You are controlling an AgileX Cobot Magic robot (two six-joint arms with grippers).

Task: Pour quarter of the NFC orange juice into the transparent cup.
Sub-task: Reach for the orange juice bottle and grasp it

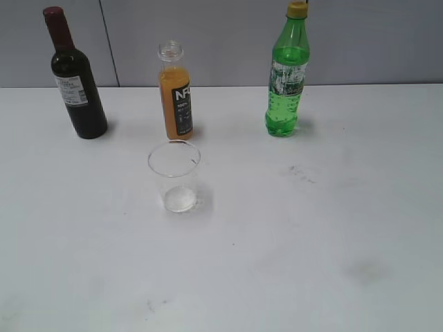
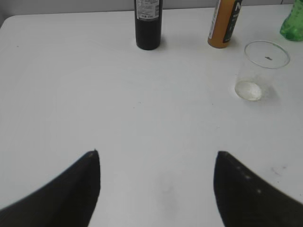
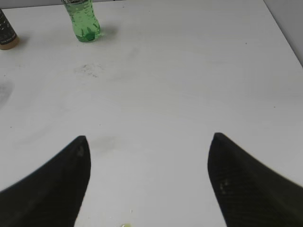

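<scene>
Exterior view, upper centre: the uncapped NFC orange juice (image 1: 176,93) stands just behind the transparent cup (image 1: 174,176). Left gripper (image 2: 156,189) and right gripper (image 3: 149,182), both spread wide and empty, sit low in their wrist frames, well apart from both.

White table (image 1: 332,228) fills most of the exterior view, its top scuffed with faint grey smudges. Behind it runs a plain grey wall (image 1: 221,34), split by 1 thin dark seam, under soft, even light
</scene>
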